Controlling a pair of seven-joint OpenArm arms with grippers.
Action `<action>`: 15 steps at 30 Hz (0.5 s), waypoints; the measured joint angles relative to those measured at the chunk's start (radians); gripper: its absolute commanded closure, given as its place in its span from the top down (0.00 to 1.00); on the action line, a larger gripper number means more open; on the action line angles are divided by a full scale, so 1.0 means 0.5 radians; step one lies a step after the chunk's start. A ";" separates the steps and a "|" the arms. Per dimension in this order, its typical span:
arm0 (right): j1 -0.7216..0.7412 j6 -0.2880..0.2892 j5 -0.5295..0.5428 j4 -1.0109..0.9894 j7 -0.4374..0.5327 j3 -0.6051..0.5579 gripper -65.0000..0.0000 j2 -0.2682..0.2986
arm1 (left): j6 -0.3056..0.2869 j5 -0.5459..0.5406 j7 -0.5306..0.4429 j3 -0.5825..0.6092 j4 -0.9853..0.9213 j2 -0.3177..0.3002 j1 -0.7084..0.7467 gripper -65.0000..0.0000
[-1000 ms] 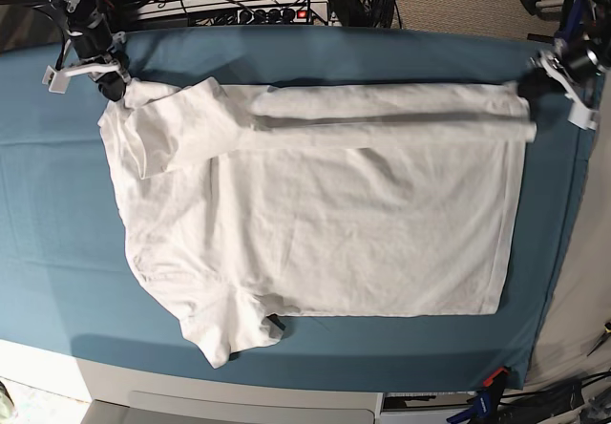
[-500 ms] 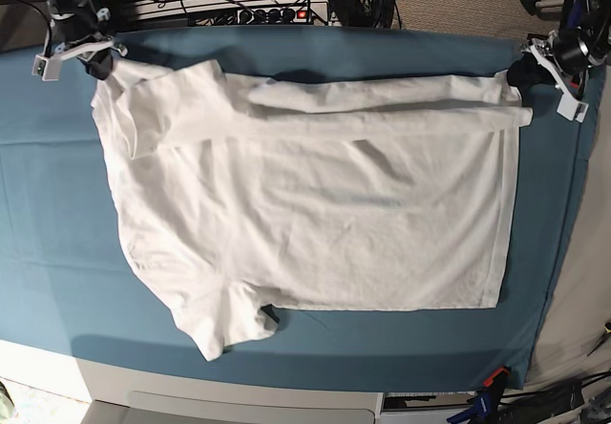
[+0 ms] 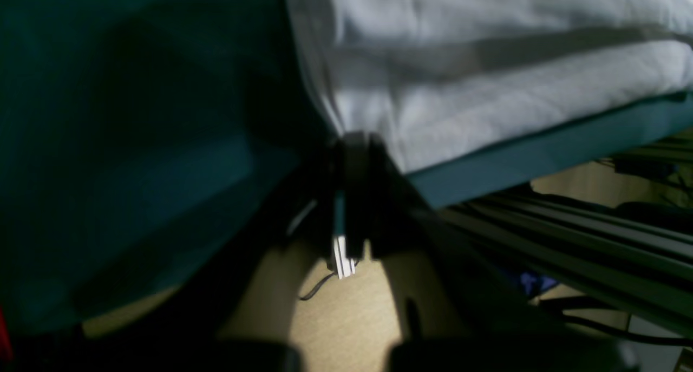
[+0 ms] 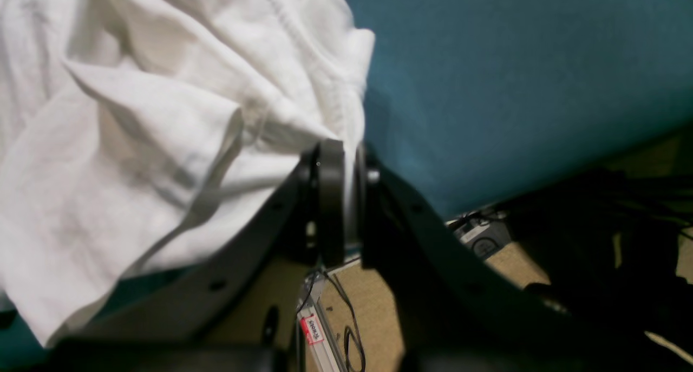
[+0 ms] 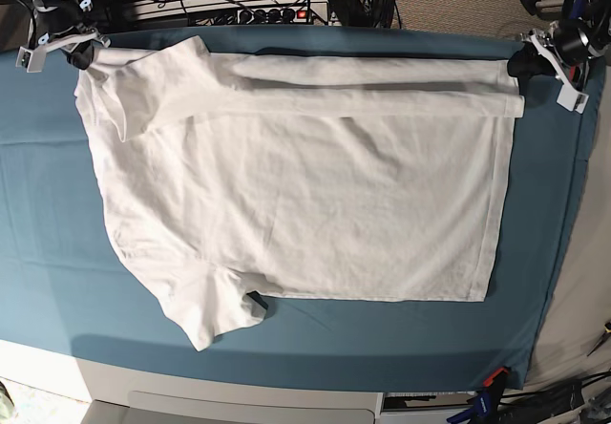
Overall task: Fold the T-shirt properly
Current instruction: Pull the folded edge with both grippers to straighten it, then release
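With the plain white cotton T-shirt (image 5: 296,176) spread across the teal table cloth (image 5: 48,233), the left gripper (image 5: 523,64) at two o'clock and right gripper (image 5: 81,53) at ten o'clock, each clamped on its far edge, should keep even tension.

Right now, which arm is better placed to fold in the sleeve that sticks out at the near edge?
The right arm, probably: its fingers grip the T-shirt at the sleeve end; the left fingers hold the hem corner.
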 measured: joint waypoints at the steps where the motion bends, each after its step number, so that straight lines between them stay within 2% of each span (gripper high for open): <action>1: -0.009 -0.001 -0.001 0.000 -0.002 0.000 0.00 0.000 | 0.000 -0.001 -0.005 0.000 0.002 0.000 0.008 0.00; 15: -0.040 -0.007 0.000 0.000 -0.022 0.002 0.00 0.001 | -0.002 -0.030 -0.013 -0.009 0.011 -0.005 0.092 0.00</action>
